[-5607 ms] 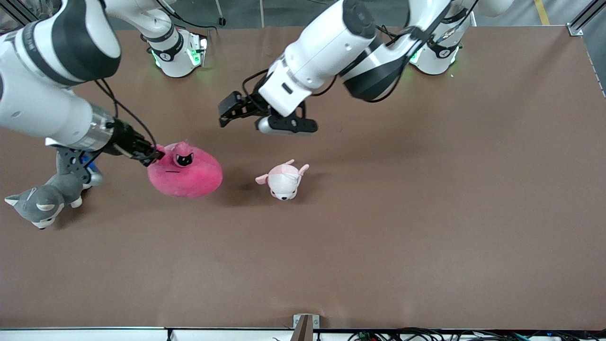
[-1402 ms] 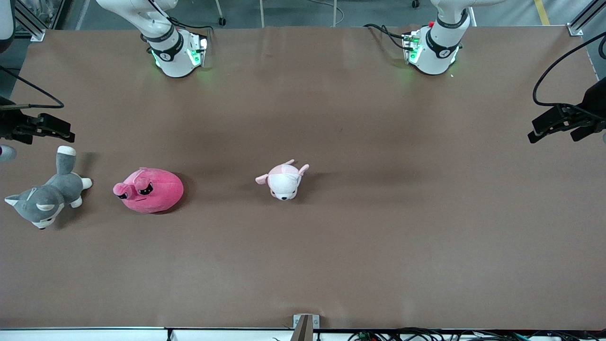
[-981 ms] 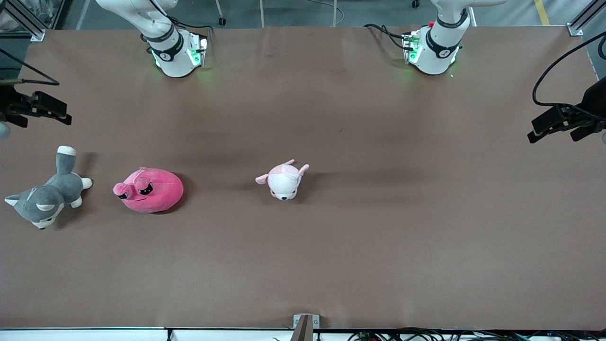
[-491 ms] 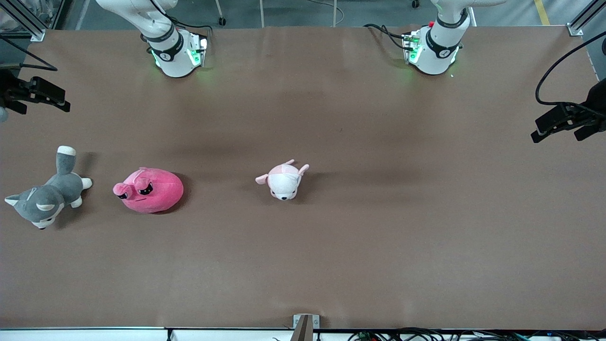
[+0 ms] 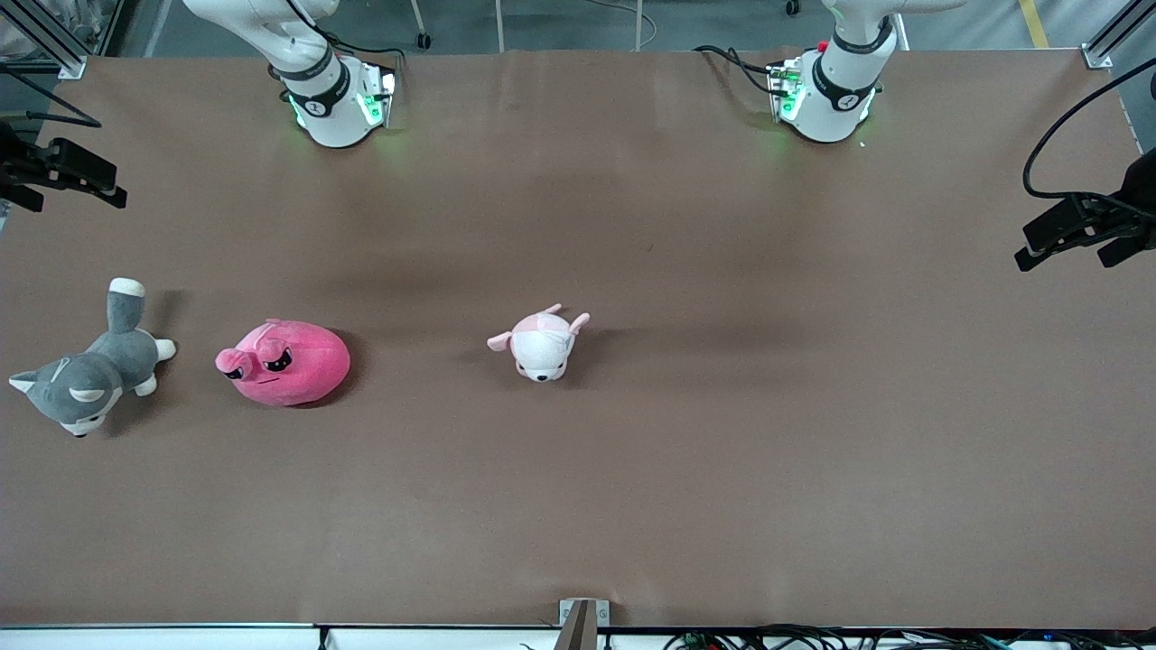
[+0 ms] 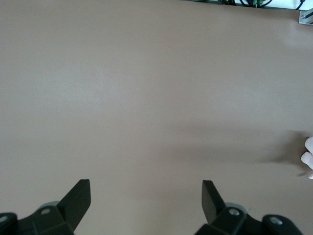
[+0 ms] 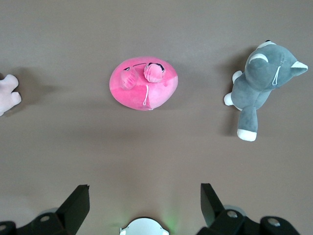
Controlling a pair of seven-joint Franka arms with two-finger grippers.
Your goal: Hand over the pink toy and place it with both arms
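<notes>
The round, soft, bright pink plush toy [image 5: 284, 363] lies on the brown table [image 5: 722, 451] between the grey plush cat [image 5: 86, 379] and the small pale pink and white plush puppy [image 5: 540, 341], while the right gripper [image 5: 56, 170] and the left gripper [image 5: 1079, 236], both with jaws spread and holding nothing, hang high at the 2 table ends, so this fits a toy waiting to be picked up or 1 already put down, and any grab should squeeze its middle softly.

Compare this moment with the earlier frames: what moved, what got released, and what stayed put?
The right gripper let go of the pink toy, which now lies on the table beside the grey plush, closer to it than before. Both arms pulled back to the table's ends; the left gripper is open too. The small pale pink plush and grey plush stayed.

White arm bases [image 5: 334, 90] with green lights, black cables, black grippers
</notes>
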